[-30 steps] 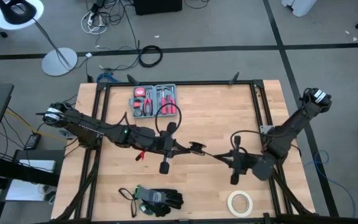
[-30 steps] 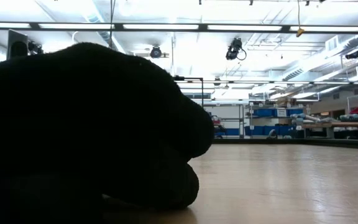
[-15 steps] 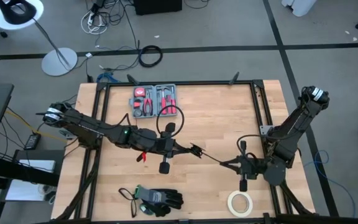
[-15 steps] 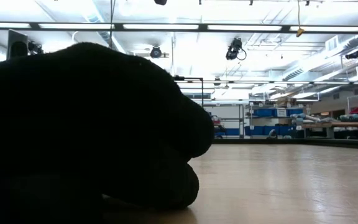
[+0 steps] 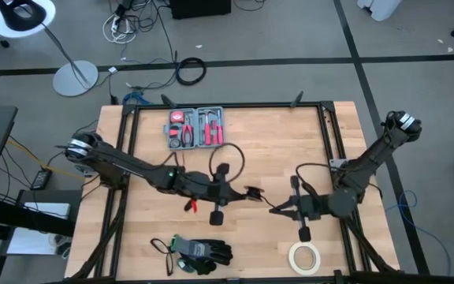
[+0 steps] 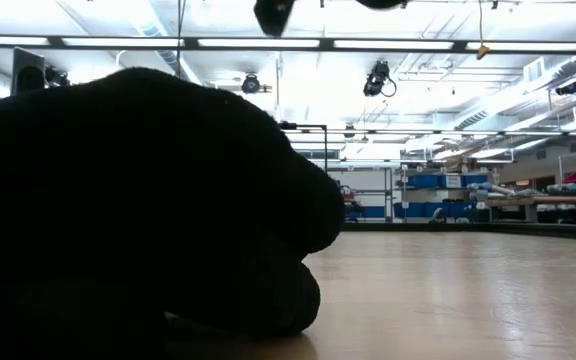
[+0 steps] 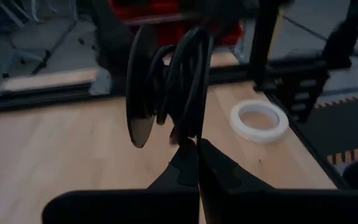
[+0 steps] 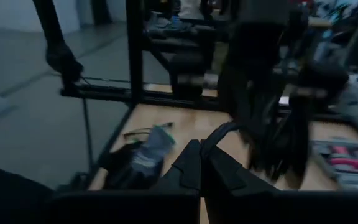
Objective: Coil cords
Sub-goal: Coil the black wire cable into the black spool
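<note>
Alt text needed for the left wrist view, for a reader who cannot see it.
The left gripper, fingers closed, holds a bundle of black cord loops hanging upright over the wooden table. A white tape roll lies on the table beyond, near its dark frame edge.

It was a large robotics lab or workshop hall. A wooden table [image 5: 274, 150] in a black metal frame stood on a grey floor strewn with loose cables [image 5: 132, 24]. The low view showed long ceiling strip lights [image 6: 418, 43], exposed ducts and distant shelving with blue bins [image 6: 438, 182]. A red tool kit [image 5: 195, 128] lay on the table.
</note>
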Controlling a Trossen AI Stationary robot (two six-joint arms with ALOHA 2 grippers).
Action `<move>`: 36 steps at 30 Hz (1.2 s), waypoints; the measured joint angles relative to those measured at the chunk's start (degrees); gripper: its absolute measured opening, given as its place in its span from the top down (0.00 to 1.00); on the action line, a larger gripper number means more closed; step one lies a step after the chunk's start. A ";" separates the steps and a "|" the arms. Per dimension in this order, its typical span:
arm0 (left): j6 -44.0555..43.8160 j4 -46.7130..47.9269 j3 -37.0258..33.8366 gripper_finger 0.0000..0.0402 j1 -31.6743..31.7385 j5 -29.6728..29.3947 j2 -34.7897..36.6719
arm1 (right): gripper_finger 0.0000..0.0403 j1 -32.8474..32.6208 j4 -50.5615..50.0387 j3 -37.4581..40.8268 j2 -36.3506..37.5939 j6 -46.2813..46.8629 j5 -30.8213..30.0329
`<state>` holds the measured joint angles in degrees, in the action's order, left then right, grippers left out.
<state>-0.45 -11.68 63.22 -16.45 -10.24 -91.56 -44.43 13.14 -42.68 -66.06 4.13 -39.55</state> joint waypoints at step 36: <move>4.68 -6.64 -0.06 1.00 -0.54 5.90 -5.30 | 0.89 22.87 -5.39 -9.73 -5.90 13.79 40.87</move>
<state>4.23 -18.33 63.16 -16.99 -4.34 -96.86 -21.56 7.75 -52.40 -71.96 17.92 1.32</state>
